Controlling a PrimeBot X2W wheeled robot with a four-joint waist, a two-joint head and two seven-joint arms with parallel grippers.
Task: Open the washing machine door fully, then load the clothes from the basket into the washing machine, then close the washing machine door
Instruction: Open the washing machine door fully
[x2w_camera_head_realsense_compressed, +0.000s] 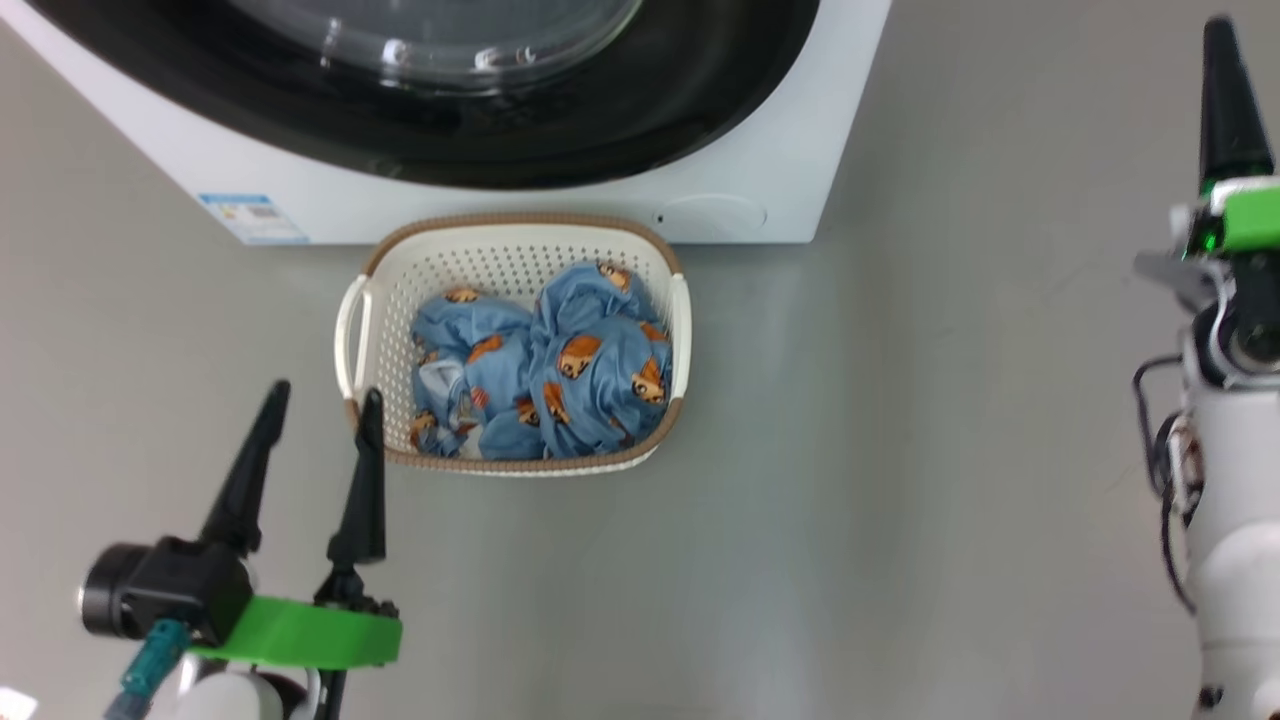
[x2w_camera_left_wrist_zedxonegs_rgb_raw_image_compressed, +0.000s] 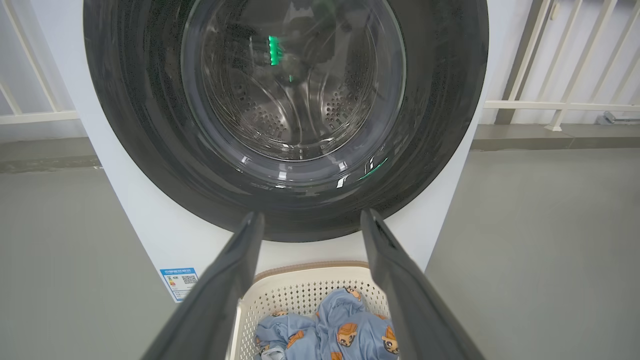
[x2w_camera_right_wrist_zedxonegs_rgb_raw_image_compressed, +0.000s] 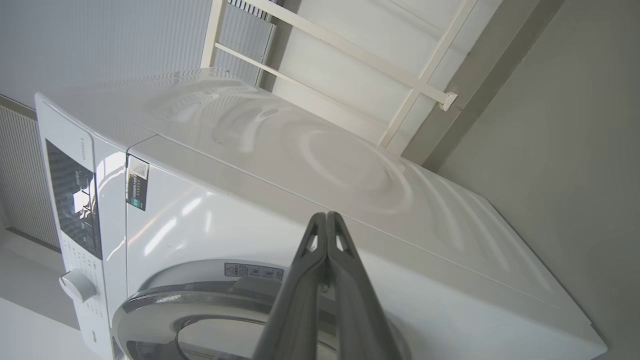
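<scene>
Floor (x2w_camera_head_realsense_compressed: 950, 450): plain grey | railing (x2w_camera_left_wrist_zedxonegs_rgb_raw_image_compressed: 560, 105): white | basket (x2w_camera_head_realsense_compressed: 500, 262): on floor

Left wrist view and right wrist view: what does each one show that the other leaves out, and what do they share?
Left wrist view: the open left gripper, the steel drum seen through the shut washing machine door, the basket with the clothes inside. Right wrist view: the shut right gripper, the control panel and its knob. Shared: the washing machine, a white railing, grey floor.
</scene>
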